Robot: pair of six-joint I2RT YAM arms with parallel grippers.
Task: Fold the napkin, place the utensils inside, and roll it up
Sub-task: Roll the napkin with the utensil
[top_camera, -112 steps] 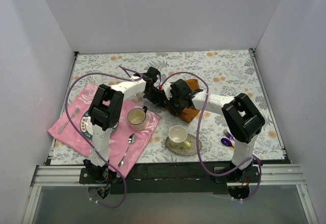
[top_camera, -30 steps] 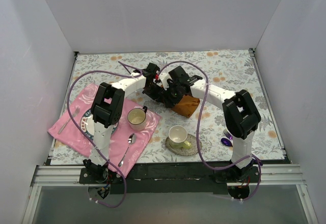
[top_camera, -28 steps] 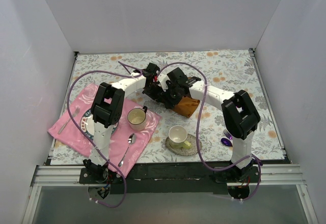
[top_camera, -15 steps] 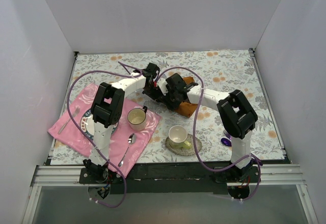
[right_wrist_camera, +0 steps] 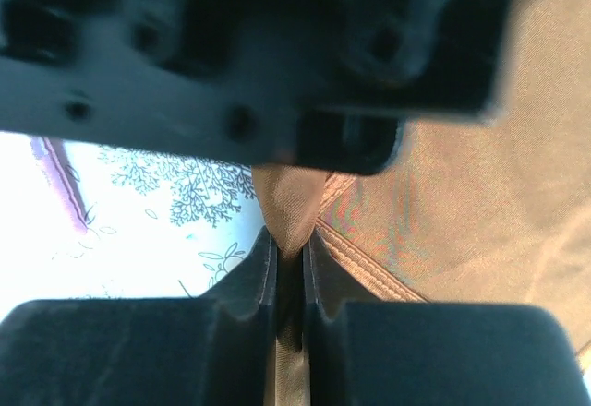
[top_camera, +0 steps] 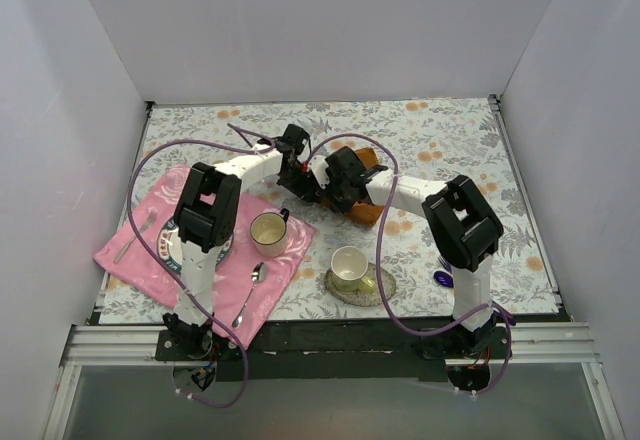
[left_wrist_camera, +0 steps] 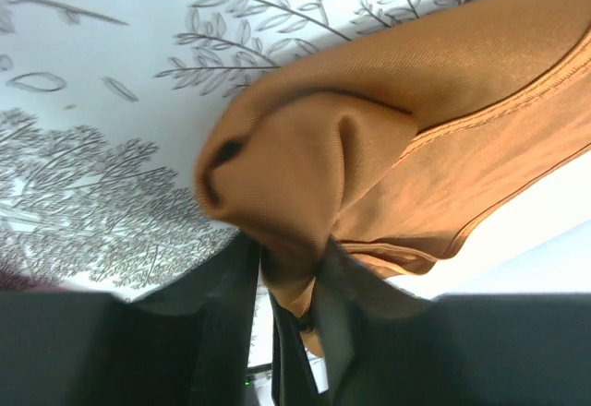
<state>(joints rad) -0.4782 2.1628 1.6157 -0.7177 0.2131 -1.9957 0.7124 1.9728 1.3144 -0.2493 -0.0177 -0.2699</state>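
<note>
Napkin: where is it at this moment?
Top view, centre: the napkin, just right of the pink cloth, is pinched by the right gripper only.

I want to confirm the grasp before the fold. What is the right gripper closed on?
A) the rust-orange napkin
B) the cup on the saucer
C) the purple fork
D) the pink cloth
A: the right wrist view shows a fold of the napkin pinched in its own gripper; the left gripper is opening.

Both arms extended to mid-table, wrists converged.
Left gripper's fingers partly open, right gripper's pinched together, heads just beside each other.
</note>
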